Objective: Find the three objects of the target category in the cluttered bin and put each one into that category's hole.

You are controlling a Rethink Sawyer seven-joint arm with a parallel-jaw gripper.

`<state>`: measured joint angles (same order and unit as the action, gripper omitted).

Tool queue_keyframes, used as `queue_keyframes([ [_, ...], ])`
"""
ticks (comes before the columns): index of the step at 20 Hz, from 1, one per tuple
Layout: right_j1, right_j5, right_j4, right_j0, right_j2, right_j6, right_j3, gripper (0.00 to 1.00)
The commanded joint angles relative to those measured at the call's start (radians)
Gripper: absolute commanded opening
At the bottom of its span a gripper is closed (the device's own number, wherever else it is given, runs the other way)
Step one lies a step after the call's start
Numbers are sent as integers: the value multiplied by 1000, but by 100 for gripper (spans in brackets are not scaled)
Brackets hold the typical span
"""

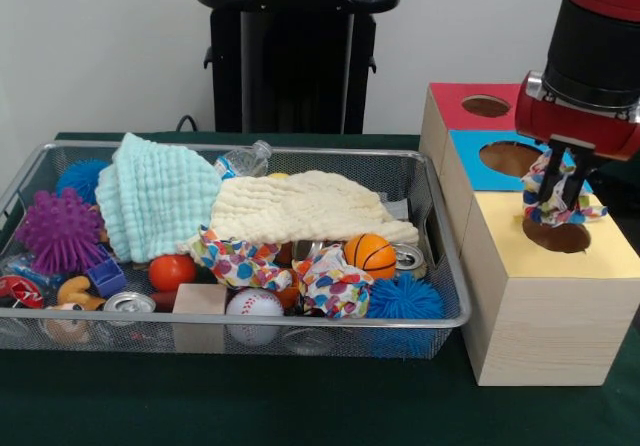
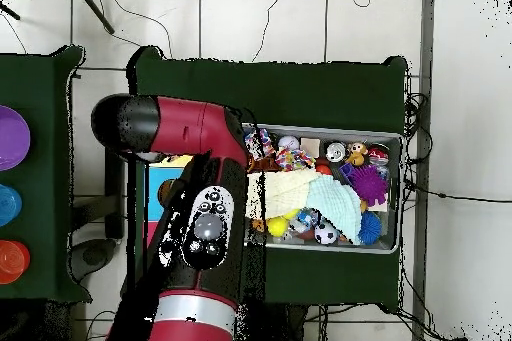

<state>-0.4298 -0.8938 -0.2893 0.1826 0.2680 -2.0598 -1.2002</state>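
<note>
The wire mesh bin (image 1: 455, 318) sits on the green table and also shows in the overhead view (image 2: 393, 247). Two dotted white fabric pieces lie in its front middle: one (image 1: 238, 261) left of the other (image 1: 332, 284). They show at the bin's upper edge from overhead (image 2: 285, 158). My gripper (image 1: 556, 203) is shut on a third dotted fabric piece (image 1: 540, 178), held just above the round hole (image 1: 556, 235) in the yellow-topped box (image 1: 610, 251). From overhead the arm hides the gripper and part of the boxes.
A mint-green towel (image 1: 155, 198) and a cream towel (image 1: 305, 209) cover the bin's back. Balls, a purple spiky ball (image 1: 58, 230), cans and a wooden block (image 1: 199, 301) fill the rest. The blue-topped box (image 1: 470, 156) and the red-topped box (image 1: 450, 106) stand behind the yellow one.
</note>
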Motion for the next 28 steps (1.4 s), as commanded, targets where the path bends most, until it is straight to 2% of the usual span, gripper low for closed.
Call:
queue_keyframes([
  [1,57,-30,-13,-39,-34,-216,15,0],
  [11,78,17,-9,-33,-28,-227,31,0],
  [19,101,22,-14,-8,-11,-270,60,0],
  [28,82,70,-22,-18,-28,-247,15,0],
])
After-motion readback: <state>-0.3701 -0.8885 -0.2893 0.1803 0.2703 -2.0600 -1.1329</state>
